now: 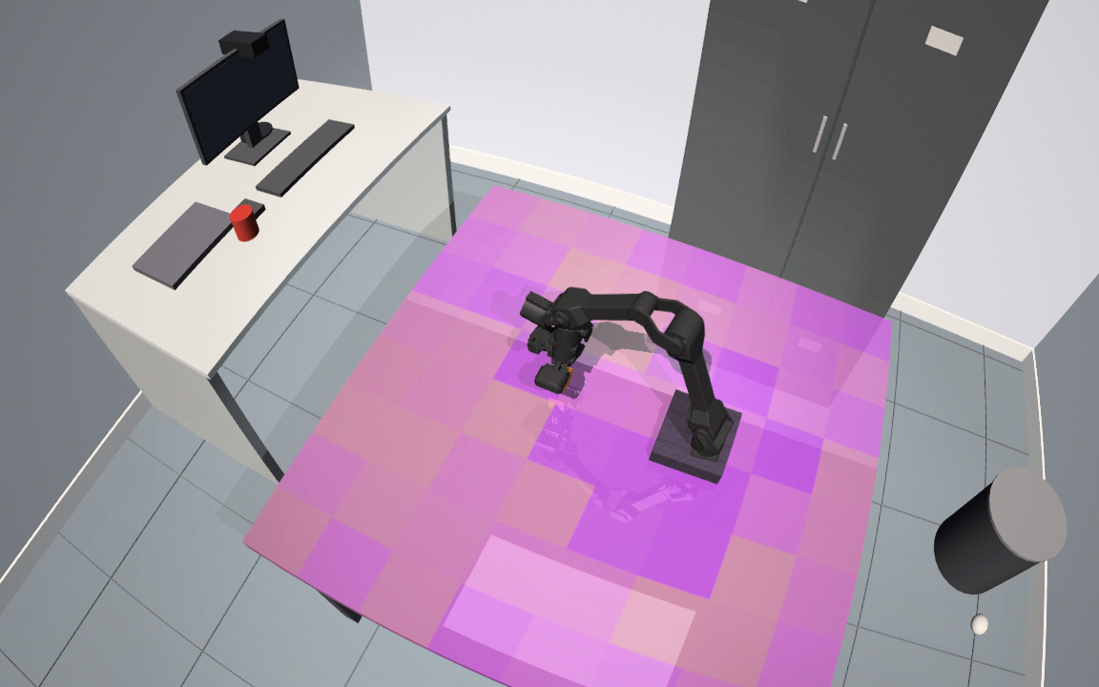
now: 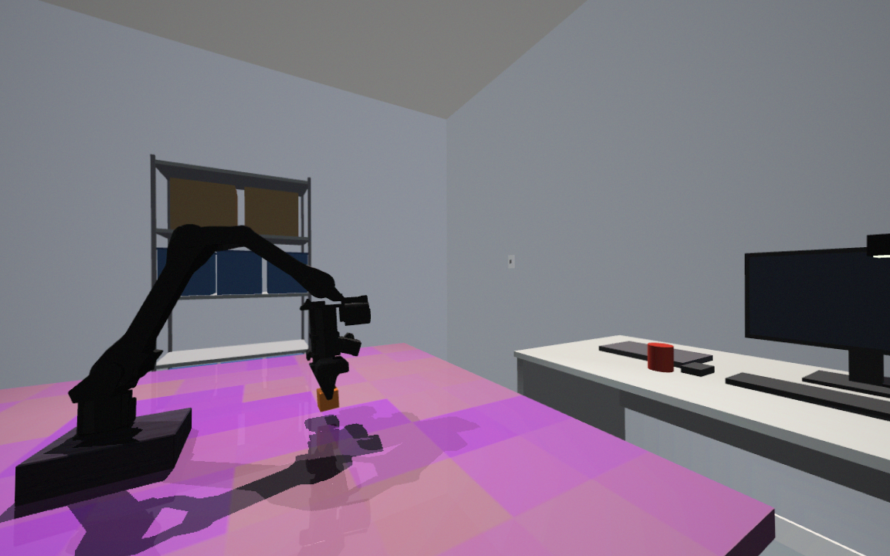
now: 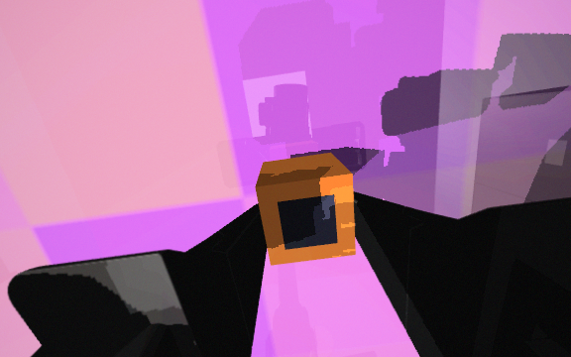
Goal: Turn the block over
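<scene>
The orange block (image 1: 570, 376) (image 2: 327, 401) (image 3: 310, 256) is held a little above the pink and purple table (image 1: 400, 376) (image 2: 572, 442). Its marked side, with a dark square (image 3: 307, 223), faces up toward the wrist camera. My gripper (image 1: 563, 379) (image 2: 327, 395) (image 3: 304, 205) points down and is shut on the block, with one finger on each of two opposite sides. In the top view the gripper hides most of the block. The block's underside is hidden in the wrist view.
The arm's dark base (image 1: 673, 444) (image 2: 102, 463) stands on the table. Beside the table is a white desk (image 1: 152, 320) (image 2: 565, 373) with a red cup (image 1: 243, 223) (image 2: 660, 357), a monitor (image 1: 238, 97) (image 2: 842, 297) and a keyboard (image 1: 305, 157). A grey cabinet (image 1: 758, 171) stands behind the table.
</scene>
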Controlling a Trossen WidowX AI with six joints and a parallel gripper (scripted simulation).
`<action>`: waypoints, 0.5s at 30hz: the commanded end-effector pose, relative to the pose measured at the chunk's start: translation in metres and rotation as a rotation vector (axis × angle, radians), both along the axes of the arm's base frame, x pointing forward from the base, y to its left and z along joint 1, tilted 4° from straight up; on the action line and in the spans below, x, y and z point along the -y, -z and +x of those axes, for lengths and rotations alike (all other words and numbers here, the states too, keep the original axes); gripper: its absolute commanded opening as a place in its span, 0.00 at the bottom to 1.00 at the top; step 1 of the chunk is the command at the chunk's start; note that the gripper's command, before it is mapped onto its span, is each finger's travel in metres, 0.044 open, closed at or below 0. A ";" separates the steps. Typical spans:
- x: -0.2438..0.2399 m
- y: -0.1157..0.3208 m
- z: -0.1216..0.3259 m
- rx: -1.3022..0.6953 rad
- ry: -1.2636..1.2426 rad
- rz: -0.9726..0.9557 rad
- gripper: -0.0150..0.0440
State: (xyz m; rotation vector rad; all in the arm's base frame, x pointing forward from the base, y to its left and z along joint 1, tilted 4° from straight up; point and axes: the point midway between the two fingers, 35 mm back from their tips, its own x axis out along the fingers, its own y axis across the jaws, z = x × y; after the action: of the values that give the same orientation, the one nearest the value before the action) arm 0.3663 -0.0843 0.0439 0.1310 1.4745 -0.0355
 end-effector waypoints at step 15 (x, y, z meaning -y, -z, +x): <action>0.000 0.006 0.000 0.272 0.021 -0.025 0.25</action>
State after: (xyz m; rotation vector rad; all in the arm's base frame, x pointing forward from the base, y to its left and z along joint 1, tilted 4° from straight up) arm 0.3671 -0.0848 0.0373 0.1233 1.2578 -0.0475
